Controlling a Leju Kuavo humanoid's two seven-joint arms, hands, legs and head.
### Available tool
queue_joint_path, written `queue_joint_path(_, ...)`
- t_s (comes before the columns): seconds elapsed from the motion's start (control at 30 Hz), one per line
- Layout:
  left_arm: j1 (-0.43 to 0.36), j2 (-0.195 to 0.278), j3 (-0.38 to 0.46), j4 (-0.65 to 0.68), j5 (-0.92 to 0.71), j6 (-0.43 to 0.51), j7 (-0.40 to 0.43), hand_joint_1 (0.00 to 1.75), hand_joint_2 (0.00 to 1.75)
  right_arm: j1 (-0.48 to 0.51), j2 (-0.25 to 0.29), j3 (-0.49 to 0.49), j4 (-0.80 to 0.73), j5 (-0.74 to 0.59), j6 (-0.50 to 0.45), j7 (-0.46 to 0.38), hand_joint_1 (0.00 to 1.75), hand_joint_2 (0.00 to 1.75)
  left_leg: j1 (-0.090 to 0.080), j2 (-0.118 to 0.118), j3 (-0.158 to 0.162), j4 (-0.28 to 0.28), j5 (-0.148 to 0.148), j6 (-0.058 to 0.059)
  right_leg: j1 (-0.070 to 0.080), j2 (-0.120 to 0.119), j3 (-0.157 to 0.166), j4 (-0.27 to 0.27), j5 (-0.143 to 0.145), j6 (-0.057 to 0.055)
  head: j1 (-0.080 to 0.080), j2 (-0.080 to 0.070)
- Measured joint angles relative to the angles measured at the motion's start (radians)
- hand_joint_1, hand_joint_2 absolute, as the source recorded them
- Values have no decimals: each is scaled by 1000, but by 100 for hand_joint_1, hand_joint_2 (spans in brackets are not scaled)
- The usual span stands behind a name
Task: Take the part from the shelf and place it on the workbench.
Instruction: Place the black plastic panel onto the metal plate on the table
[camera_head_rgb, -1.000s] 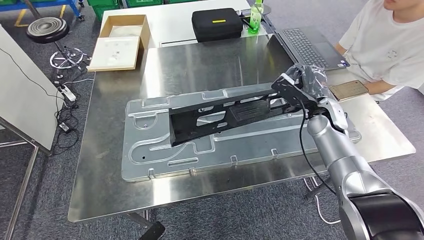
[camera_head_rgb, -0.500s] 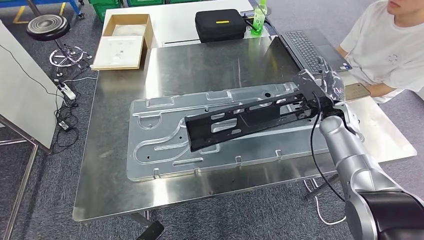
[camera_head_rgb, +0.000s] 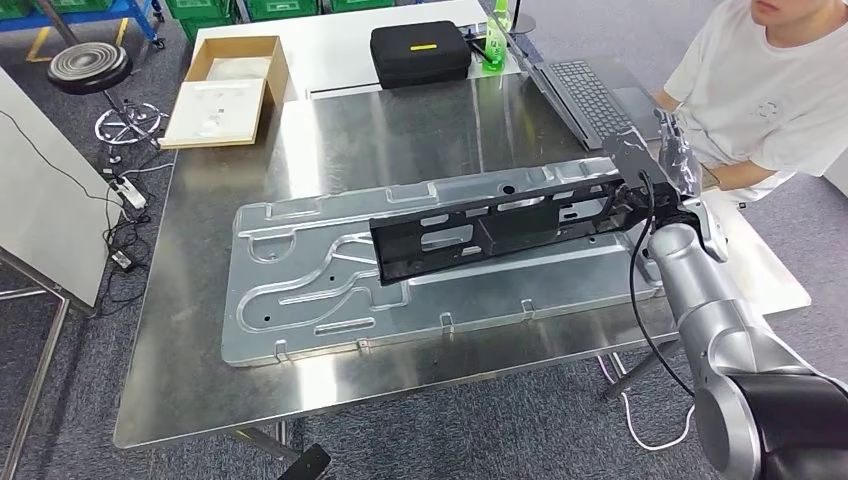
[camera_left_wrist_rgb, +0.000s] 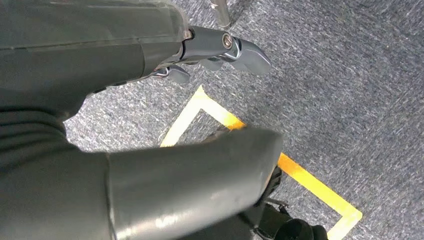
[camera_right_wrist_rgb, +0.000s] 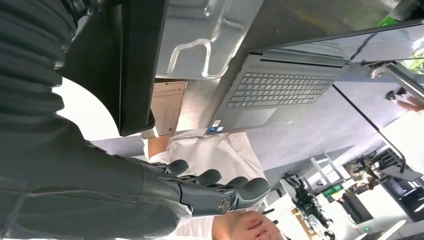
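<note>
Holding one end of the long black part (camera_head_rgb: 500, 228), the right robot hand (camera_head_rgb: 668, 165) is seen at the desk's (camera_head_rgb: 200, 400) edge nearest the seated person (camera_head_rgb: 760, 90); in the right wrist view the dark fingers (camera_right_wrist_rgb: 220, 186) are curled near the part's end (camera_right_wrist_rgb: 137, 65), though the exact contact is hidden by the part itself. The part is stretched above the embossed metal plate (camera_head_rgb: 300, 300) that lies on the desk, its free end tilted down toward the plate's middle; whether that end is touching the plate cannot be told. The step in hand is judged to be the set-down of the part on the desk. For a good placement, the held end should be lowered slowly so the free end lands first and the part is laid flat along the plate, not dropped. Swing toward the laptop (camera_head_rgb: 590, 95) just beyond the held end should be avoided, and the phone (camera_right_wrist_rgb: 167, 107) beside the robot hand should be kept clear of. Release is best left until the part is fully supported. The left robot hand (camera_left_wrist_rgb: 210, 55) is hung over the carpet with yellow floor tape (camera_left_wrist_rgb: 300, 172); nothing is held in it, and its visible fingers look loosely extended.
</note>
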Motion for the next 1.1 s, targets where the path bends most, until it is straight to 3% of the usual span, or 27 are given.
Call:
queue_joint_path(0.1,-2,3,0,0,0,0,0,0,0,-1,-1,-1,6,-1,0,4,0,175,-10,0,83,-170,56,14,5,2,-3,5,1,7,0,0)
queue_joint_path(0.23,-2,4,0,0,-1,0,-1,0,0,-3,-7,-14,16,-8,7,31,0,175,-9,3,92,-199,71,25,2,2,-8,7,2,28,0,0)
queue_joint_path(0.3,-3,3,0,0,-3,0,-2,0,0,-8,-17,-25,28,-10,25,59,0,175,-5,5,93,-211,82,34,-2,2,-37,72,-43,38,1,0)
queue_joint_path(0.37,-2,4,1,0,-5,0,-2,0,0,-17,-27,-40,48,-14,52,97,0,175,-5,6,90,-213,85,37,-7,1,-94,198,-107,48,1,0)
queue_joint_path(0.4,-1,4,2,0,-6,0,-2,0,0,-22,-32,-51,60,-17,64,117,0,175,-5,6,90,-212,85,37,-9,1,-116,249,-123,52,1,0)
queue_joint_path(0.43,0,4,3,0,-7,1,-2,0,0,-27,-36,-62,72,-18,72,135,0,175,-4,5,90,-211,84,36,-12,0,-123,268,-120,55,1,0)
queue_joint_path(0.47,1,4,4,0,-8,2,-2,0,0,-33,-40,-74,83,-18,78,152,0,175,-3,4,91,-210,83,35,-15,-1,-110,247,-100,57,1,0)
queue_joint_path(0.53,1,4,6,0,-12,5,-2,0,0,-44,-47,-93,100,-17,79,173,0,175,-1,1,94,-208,80,30,-19,-7,-41,115,-39,56,1,0)
queue_joint_path(0.6,1,4,6,0,-15,7,-2,0,0,-52,-51,-105,111,-14,78,179,0,175,-3,-4,96,-205,77,20,-14,-12,14,9,-9,47,1,0)
queue_joint_path(0.67,2,4,7,0,-18,7,-2,0,0,-59,-52,-113,121,-2,107,187,0,175,-2,-7,98,-207,76,7,-6,-10,25,-12,-10,35,1,0)
queue_joint_path(0.77,2,5,10,0,-21,8,-3,0,0,-79,-51,-115,142,25,194,221,0,175,1,-6,97,-190,57,-9,-9,-9,39,-29,-2,15,0,0)
queue_joint_path(0.8,2,6,13,0,-21,8,-3,0,0,-84,-51,-115,148,30,214,232,0,131,1,-6,82,-154,31,-11,-11,-11,43,-35,1,9,0,0)
queue_joint_path(0.9,7,6,20,0,-25,9,-5,0,0,-88,-51,-120,165,24,234,247,0,0,3,-6,2,29,-61,-15,-9,-17,42,-37,2,3,0,0)
queue_joint_path(0.93,11,6,22,0,-26,9,-5,0,0,-87,-51,-125,170,16,235,248,0,0,4,-6,-10,60,-67,-18,-9,-17,41,-37,3,3,0,0)
queue_joint_path(0.97,14,7,24,0,-26,10,-4,0,0,-84,-51,-133,174,4,237,248,0,0,6,-6,-4,55,-54,-20,-9,-17,40,-36,3,4,0,0)
queue_joint_path(1.03,17,10,27,0,-27,14,-4,0,0,-79,-51,-149,182,-17,243,250,0,0,13,-6,58,-55,6,-24,-12,-12,36,-28,4,9,0,0)
queue_joint_path(1.1,16,12,30,0,-27,17,-4,0,0,-76,-52,-163,187,-28,249,258,0,0,15,-8,111,-163,38,-21,-10,-4,26,-14,1,20,0,0)
